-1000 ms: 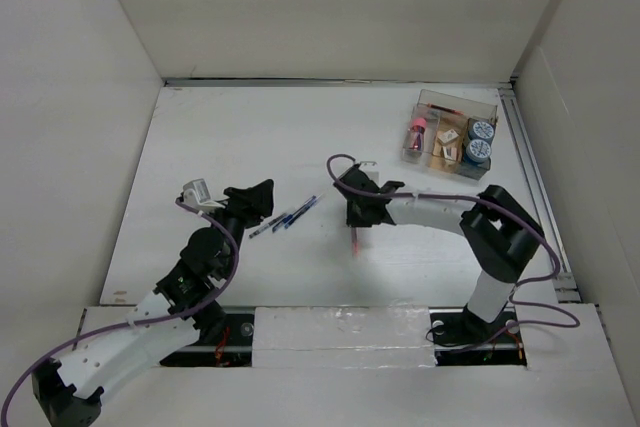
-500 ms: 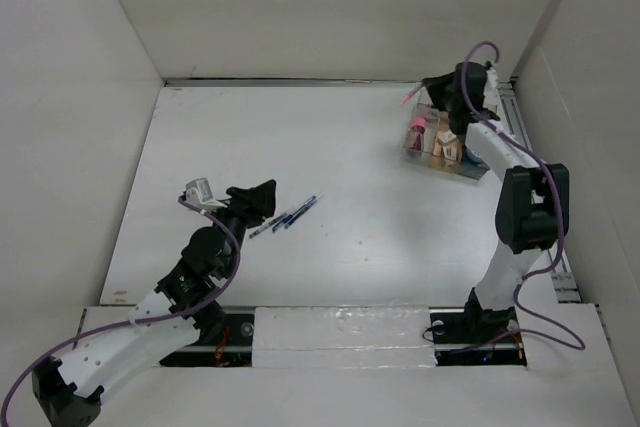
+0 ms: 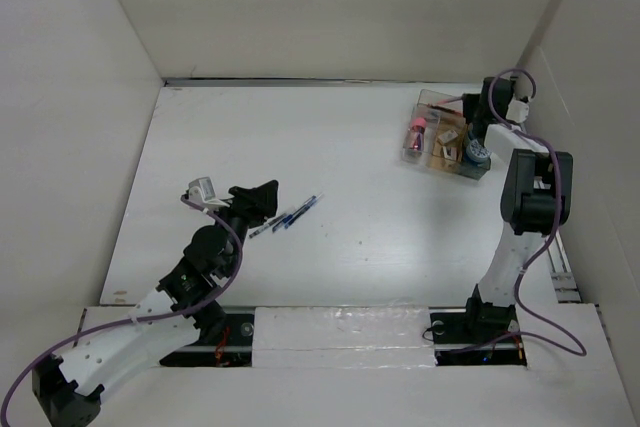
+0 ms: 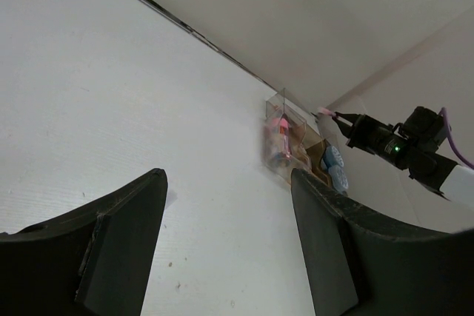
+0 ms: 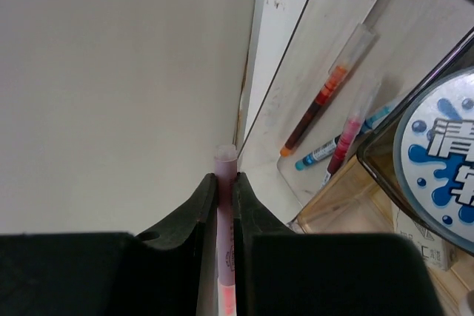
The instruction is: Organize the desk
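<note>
Counter: the large flat white rectangular counter (image 3: pixel 350 147), matte, has upright white wall panels (image 3: pixel 330 7) on three sides. It fills the middle of the top view and carries every item listed below.
Left arm: the left arm (image 3: pixel 200 257) reaches forward over the near-left part of the counter.
Left jaws: spread wide apart with nothing between them, just beside the near end of the pen cluster.
Pen cluster: slim dark blue pens (image 3: pixel 290 215) lie side by side on the counter at a slant. Their exact number cannot be told.
Right arm: the right arm (image 3: pixel 525 197) stretches to the far right corner.
Right jaws: clamped on a thin pink pen (image 5: pixel 225 212), whose capped end juts out past the jaws.
Tray: a small clear plastic compartmented tray (image 3: pixel 450 132) sits on the counter at the far right, under the right jaws.
Tray contents: an orange-red pen (image 5: pixel 326 98), a pink-red pen (image 5: pixel 348 135) and a teal pen (image 5: pixel 326 149) share one long compartment. Beside them sit two round blue-and-white lidded tubs (image 3: pixel 477 154), small tan blocks (image 3: pixel 447 144) and a pink bottle (image 3: pixel 415 133).
</note>
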`<state>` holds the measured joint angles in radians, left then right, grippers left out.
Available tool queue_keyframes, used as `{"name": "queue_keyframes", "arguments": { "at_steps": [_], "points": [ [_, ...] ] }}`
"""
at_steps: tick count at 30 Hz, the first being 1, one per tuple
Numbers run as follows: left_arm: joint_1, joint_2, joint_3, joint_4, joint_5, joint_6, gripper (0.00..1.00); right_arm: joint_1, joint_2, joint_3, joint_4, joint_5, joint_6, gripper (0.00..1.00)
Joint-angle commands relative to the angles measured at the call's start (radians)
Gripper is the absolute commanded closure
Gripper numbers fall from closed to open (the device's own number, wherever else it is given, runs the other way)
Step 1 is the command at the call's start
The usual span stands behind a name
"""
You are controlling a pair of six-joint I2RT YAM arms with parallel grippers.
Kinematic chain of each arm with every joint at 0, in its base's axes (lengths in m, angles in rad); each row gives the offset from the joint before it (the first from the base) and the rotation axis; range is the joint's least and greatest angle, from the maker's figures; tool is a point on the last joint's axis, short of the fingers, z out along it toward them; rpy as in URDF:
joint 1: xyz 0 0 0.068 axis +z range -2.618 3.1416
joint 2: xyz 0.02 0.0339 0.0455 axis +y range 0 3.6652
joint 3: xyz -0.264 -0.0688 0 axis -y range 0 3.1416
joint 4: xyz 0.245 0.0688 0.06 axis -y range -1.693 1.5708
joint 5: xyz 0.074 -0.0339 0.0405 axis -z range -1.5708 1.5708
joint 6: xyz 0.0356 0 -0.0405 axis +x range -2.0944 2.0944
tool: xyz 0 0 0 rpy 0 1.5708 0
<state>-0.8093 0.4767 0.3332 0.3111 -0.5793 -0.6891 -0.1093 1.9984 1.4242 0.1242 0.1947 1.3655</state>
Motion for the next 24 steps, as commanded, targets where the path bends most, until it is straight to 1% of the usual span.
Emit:
{"name": "queue_keyframes", "arguments": {
  "at_steps": [1,2,5,10,11,16,17,19,20,23,24],
  "points": [
    [0.002,0.01,0.004,0.051,0.001,0.013,0.36,-0.001,-0.015,0.006,0.064,0.1,0.063,0.96],
    [0.002,0.014,0.007,0.043,-0.001,0.014,0.36,-0.001,-0.004,0.008,0.061,0.12,0.064,0.94],
    [0.002,0.014,0.009,0.049,0.004,0.014,0.36,-0.001,0.022,0.042,0.005,0.16,0.067,0.94],
    [0.002,0.019,0.009,0.043,-0.011,0.014,0.36,-0.019,0.043,0.056,-0.003,0.193,0.057,0.92],
    [0.002,0.022,0.003,0.06,-0.005,0.016,0.36,-0.02,0.051,0.079,-0.023,0.21,0.044,0.88],
    [0.002,0.034,0.009,0.051,-0.014,0.017,0.36,-0.02,0.071,0.11,-0.044,0.223,0.021,0.84],
    [0.002,0.036,0.01,0.051,-0.011,0.016,0.36,-0.02,0.076,0.11,-0.046,0.222,0.021,0.81],
    [0.002,0.036,0.004,0.059,-0.013,0.02,0.36,-0.02,0.076,0.101,-0.037,0.23,0.017,0.79],
    [0.002,0.036,0.003,0.063,-0.017,0.019,0.36,-0.02,0.085,0.102,-0.035,0.227,0.014,0.76],
    [0.002,0.042,0.01,0.051,-0.021,0.017,0.36,-0.029,0.1,0.113,-0.044,0.19,0.011,0.73],
    [0.002,0.04,0.009,0.054,-0.016,0.019,0.36,-0.029,0.1,0.108,-0.044,0.19,0.007,0.69]
  ]
}}
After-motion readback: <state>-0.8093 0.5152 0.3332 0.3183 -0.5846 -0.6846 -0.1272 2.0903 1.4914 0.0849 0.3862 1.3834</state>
